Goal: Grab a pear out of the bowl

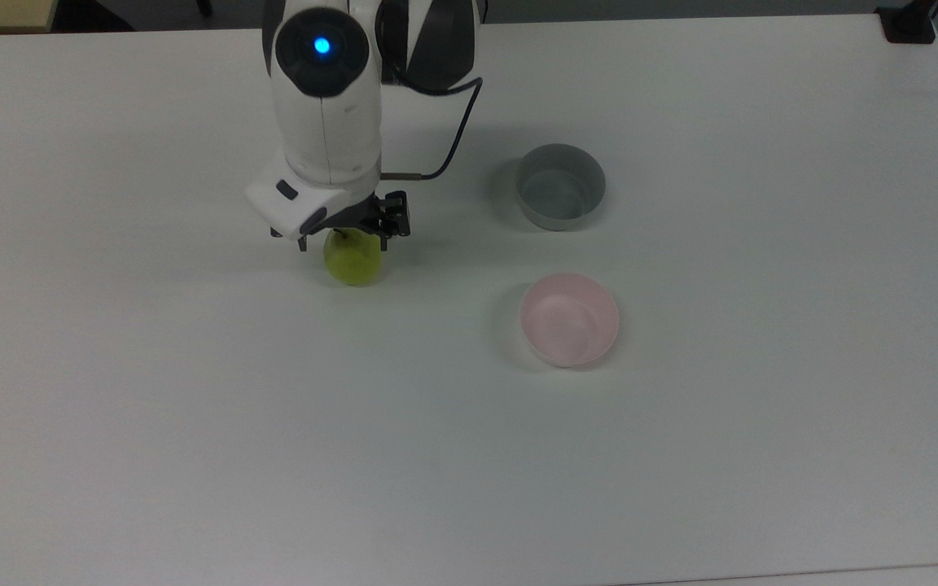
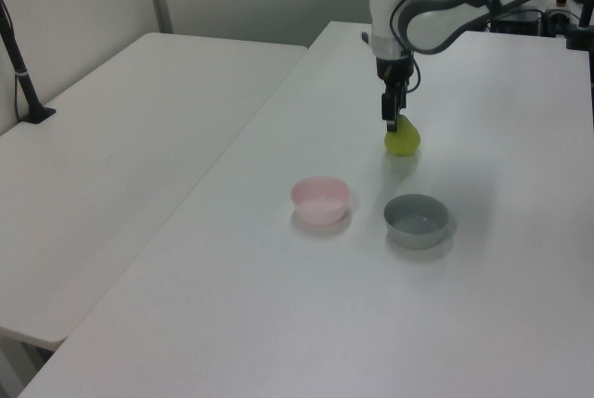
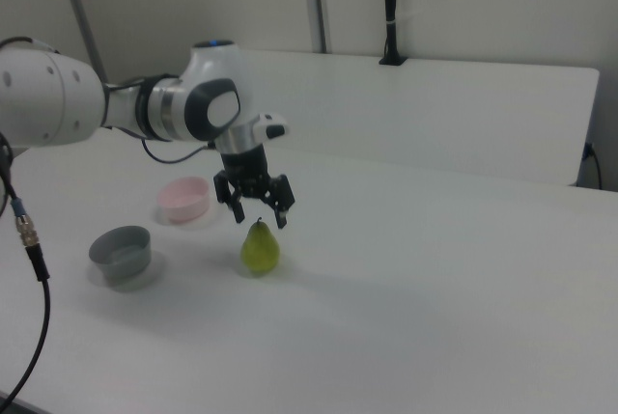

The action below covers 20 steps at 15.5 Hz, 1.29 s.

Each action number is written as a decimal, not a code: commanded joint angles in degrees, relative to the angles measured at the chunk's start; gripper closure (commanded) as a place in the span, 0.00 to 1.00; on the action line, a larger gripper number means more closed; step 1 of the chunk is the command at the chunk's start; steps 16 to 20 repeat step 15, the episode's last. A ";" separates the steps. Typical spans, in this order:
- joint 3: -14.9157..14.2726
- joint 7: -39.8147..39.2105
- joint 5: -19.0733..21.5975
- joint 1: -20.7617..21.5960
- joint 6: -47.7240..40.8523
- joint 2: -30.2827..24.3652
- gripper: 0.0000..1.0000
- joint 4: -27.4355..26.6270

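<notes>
Pear (image 3: pixel 260 249) upright on table (image 3: pixel 435 279), tool (image 3: pixel 257 217) open just above

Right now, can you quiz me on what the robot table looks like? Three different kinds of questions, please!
1. True or false: the small yellow-green pear sits inside the shallow pale pink round bowl.
2. The end effector is: A) open above the pear, B) shut on the pear, C) inside the grey straight-sided bowl.
3. Fill in: the pear stands on the white ____.

Key: 1 false; 2 A; 3 table.
</notes>
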 commanded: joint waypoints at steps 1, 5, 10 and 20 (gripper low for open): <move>-0.88 -0.28 0.44 -0.23 -5.00 -7.22 0.00 0.14; -1.14 0.33 4.82 -1.72 -12.81 -12.49 0.00 1.72; -3.33 0.86 5.28 -2.52 -20.21 -16.81 0.00 2.61; -5.89 0.86 8.44 -2.52 -20.58 -18.13 0.00 3.22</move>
